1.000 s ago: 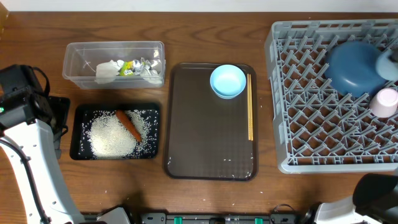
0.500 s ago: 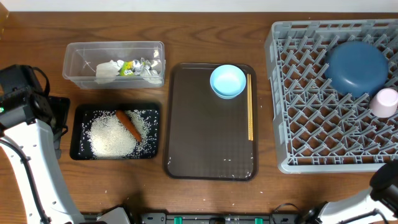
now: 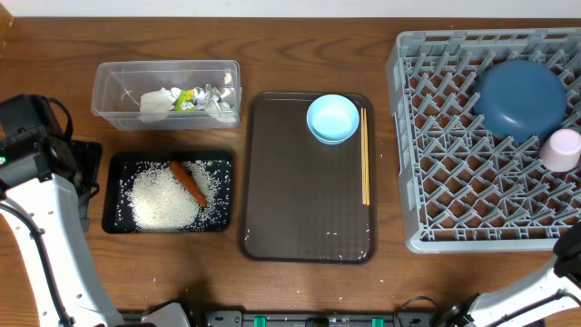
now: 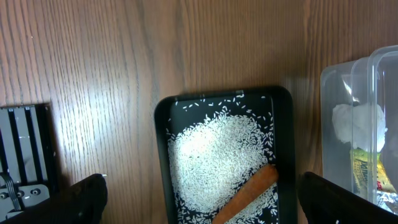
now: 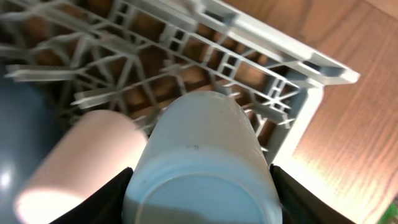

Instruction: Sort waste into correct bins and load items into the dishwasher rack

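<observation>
Your right gripper (image 5: pixel 199 190) is clamped on a pale cup (image 5: pixel 199 137) over a corner of the grey rack (image 5: pixel 292 59), beside a pink cup (image 5: pixel 74 162); your left gripper (image 4: pixel 199 208) hangs open. You're mid-loading: I'd judge the cup needs seating between free pegs, clear of the dark blue bowl (image 3: pixel 520 98).

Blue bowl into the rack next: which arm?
Probably right, after racking the white cup it grips: the right tool is at the rack corner. The open left tool is by the black tray of rice, far from the rack.
</observation>
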